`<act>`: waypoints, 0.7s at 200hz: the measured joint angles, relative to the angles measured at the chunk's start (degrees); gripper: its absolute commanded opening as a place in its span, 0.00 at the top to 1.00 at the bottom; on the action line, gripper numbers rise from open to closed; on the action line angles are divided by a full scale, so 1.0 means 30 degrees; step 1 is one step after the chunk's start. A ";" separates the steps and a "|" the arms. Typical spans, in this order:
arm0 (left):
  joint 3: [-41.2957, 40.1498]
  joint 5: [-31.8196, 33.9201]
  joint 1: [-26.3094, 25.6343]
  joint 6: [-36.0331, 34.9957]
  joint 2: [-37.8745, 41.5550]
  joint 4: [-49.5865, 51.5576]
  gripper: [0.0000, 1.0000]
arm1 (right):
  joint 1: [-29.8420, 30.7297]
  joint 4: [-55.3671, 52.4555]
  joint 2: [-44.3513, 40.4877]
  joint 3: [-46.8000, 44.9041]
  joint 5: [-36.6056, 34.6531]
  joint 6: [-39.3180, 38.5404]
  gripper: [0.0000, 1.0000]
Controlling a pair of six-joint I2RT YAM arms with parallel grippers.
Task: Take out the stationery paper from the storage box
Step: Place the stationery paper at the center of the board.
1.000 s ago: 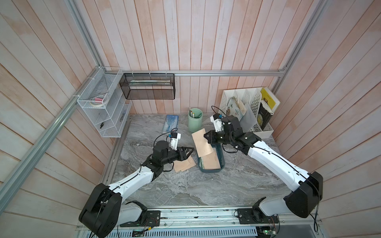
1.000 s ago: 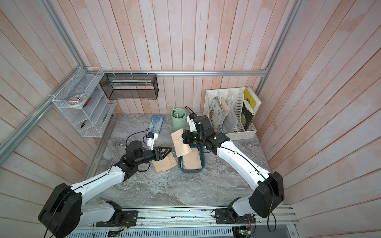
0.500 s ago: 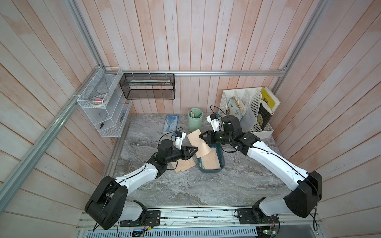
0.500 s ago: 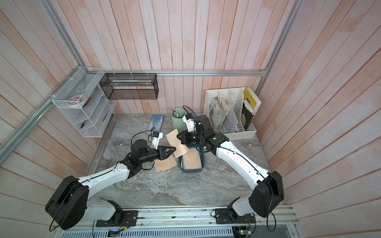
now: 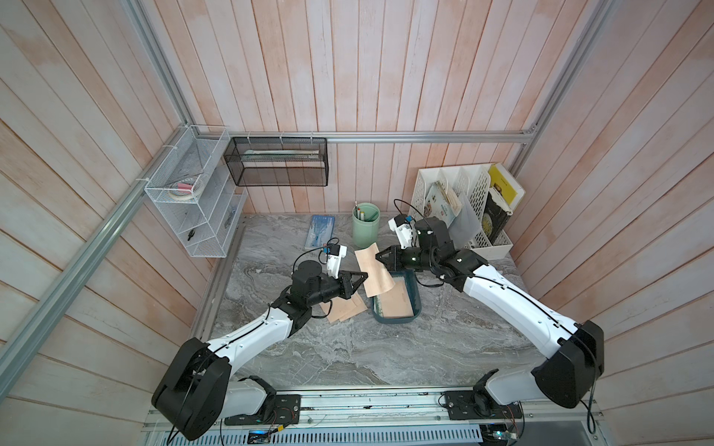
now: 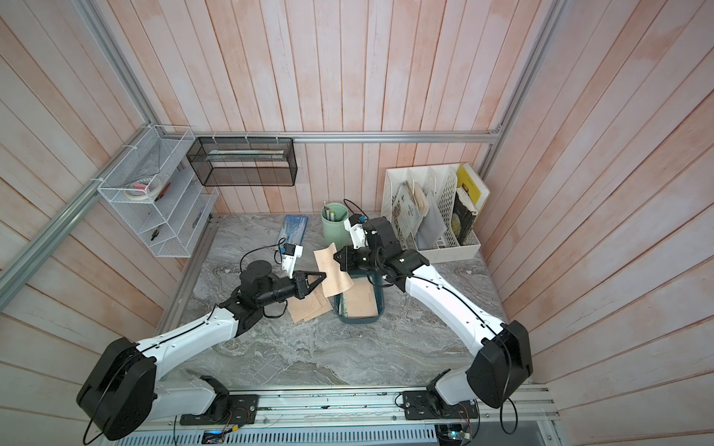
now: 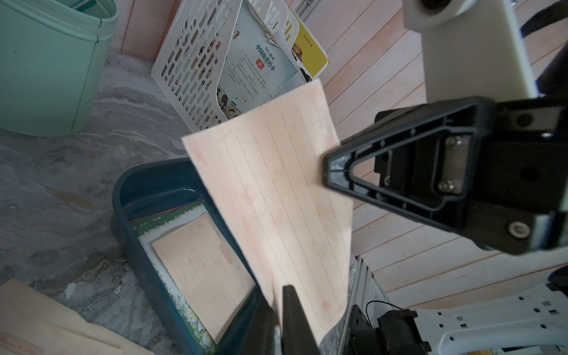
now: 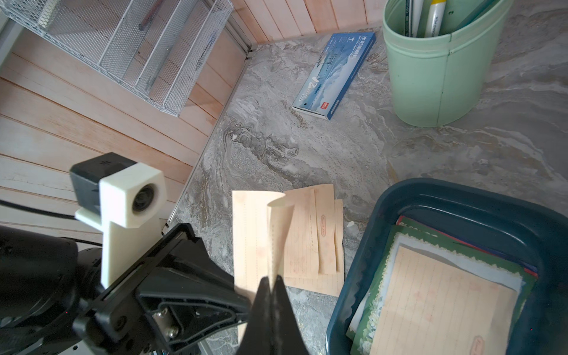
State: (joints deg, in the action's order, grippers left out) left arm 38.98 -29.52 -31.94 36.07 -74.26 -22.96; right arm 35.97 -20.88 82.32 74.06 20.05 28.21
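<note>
Sheet of tan stationery paper [image 5: 373, 271] hangs above the storage box [image 5: 417, 294] rim near bench [image 5: 347, 349] centre, pinched at opposite edges by left end effector [image 5: 365, 275] and right end effector [image 5: 377, 255], each pressed together on it. More sheets [image 5: 396, 302] lie inside the box; loose sheets [image 5: 344, 309] lie on the bench beside it.

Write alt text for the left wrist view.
A tan lined sheet hangs pinched at one edge by the right gripper, at another by the left gripper. Beneath it the teal storage box holds more stationery paper; a mint pen cup and white file organiser stand behind.
</note>
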 measured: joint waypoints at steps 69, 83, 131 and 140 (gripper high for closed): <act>-0.0015 0.1778 0.0044 -0.0845 0.2215 0.2776 1.00 | 0.0000 -0.0568 0.0102 -0.0066 -0.1129 -0.0109 0.64; 0.0022 0.2324 0.0175 -0.0925 0.2390 0.3774 1.00 | 0.0000 -0.0801 0.0219 -0.0073 -0.1705 -0.0146 0.60; 0.0153 0.4109 0.1501 -0.1064 0.3155 0.7759 1.00 | 0.0000 -0.2761 0.1326 -0.0029 -0.4991 -0.0313 0.52; 0.0146 0.4255 0.1647 -0.1115 0.3453 0.8102 1.00 | 0.0000 -0.3293 0.1945 0.0036 -0.5639 -0.0364 0.51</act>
State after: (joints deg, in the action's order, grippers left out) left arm 39.42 -16.75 -27.00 32.73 -63.90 1.34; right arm 35.97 -30.76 88.16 74.17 3.14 27.11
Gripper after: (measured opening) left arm 0.042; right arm 0.478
